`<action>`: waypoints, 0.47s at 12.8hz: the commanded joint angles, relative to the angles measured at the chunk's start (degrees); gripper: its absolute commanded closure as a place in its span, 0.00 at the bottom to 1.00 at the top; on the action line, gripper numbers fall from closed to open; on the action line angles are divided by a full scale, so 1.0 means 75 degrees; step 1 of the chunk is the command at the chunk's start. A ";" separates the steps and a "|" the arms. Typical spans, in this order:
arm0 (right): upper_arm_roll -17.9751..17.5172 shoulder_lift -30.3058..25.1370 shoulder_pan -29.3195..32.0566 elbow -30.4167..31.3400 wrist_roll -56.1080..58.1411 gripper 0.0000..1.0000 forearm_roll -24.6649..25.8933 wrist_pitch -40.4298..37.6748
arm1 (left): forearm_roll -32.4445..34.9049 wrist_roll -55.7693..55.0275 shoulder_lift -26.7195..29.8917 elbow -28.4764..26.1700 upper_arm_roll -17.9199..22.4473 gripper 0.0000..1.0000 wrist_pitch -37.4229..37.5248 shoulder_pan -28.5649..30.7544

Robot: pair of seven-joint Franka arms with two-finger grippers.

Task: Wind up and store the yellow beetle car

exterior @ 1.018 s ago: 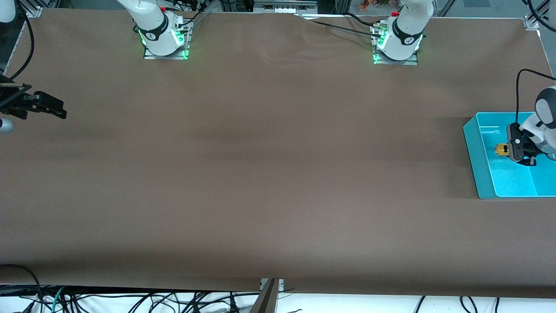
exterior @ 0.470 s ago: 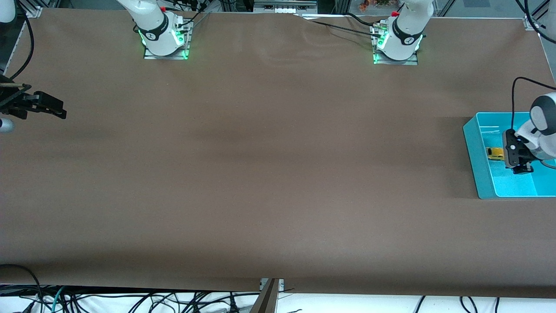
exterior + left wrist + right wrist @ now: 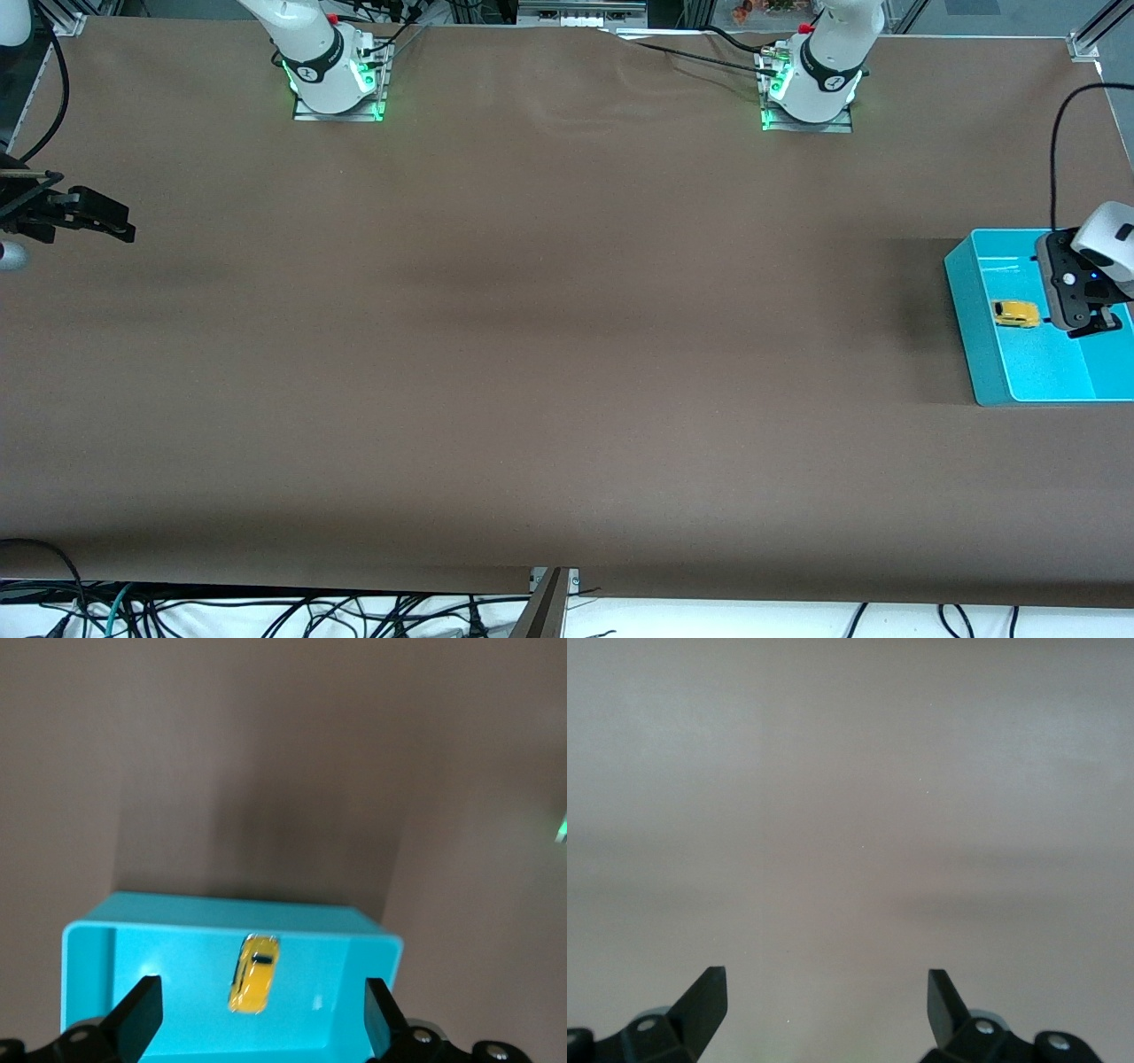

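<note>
The yellow beetle car point(image 3: 1015, 313) lies on the floor of the turquoise bin point(image 3: 966, 292) at the left arm's end of the table. It also shows in the left wrist view point(image 3: 254, 974), lying in the bin point(image 3: 133, 948). My left gripper point(image 3: 1091, 326) hangs open and empty over the bin, above the car and apart from it. In the left wrist view its fingers point(image 3: 137, 1014) stand wide apart on either side of the car. My right gripper point(image 3: 111, 223) is open and empty over the right arm's end of the table and waits there.
The brown table cover point(image 3: 549, 337) is bare between the two arm bases point(image 3: 337, 84). The bin stands against the table's edge at the left arm's end. Cables hang below the table's front edge point(image 3: 266, 611).
My left gripper has let go of the yellow car, which now lies in the bin, and has risen away from it. The right arm has not moved.
</note>
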State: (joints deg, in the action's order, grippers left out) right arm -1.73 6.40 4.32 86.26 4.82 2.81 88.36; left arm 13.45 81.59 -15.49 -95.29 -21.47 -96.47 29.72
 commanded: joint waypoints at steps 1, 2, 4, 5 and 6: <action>-0.0016 -0.0044 0.0034 -0.0029 -0.0010 0.00 -0.0011 -0.0003 | -0.0396 -0.2221 -0.0209 0.0785 -0.1059 0.00 0.1210 -0.0037; -0.0016 -0.0044 0.0034 -0.0029 -0.0021 0.00 -0.0011 -0.0003 | -0.0700 -0.2937 -0.0209 0.0973 -0.1319 0.00 0.1586 -0.0037; -0.0004 -0.0044 0.0034 -0.0029 -0.0021 0.00 -0.0011 -0.0003 | -0.1204 -0.4726 0.0012 0.1267 -0.1730 0.00 0.1928 -0.0141; -0.0004 -0.0044 0.0045 -0.0029 -0.0021 0.00 -0.0011 -0.0003 | -0.1242 -0.5631 0.0211 0.1221 -0.1697 0.00 0.1929 -0.0583; -0.0004 -0.0044 0.0045 -0.0029 -0.0021 0.00 -0.0011 -0.0003 | -0.1277 -0.6614 0.0457 0.1198 -0.1523 0.00 0.1918 -0.0820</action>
State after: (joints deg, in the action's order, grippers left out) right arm -1.69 6.40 4.35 86.26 4.82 2.81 88.38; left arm 5.22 42.13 -14.82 -87.03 -34.07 -83.58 26.77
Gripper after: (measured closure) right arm 0.000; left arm 0.000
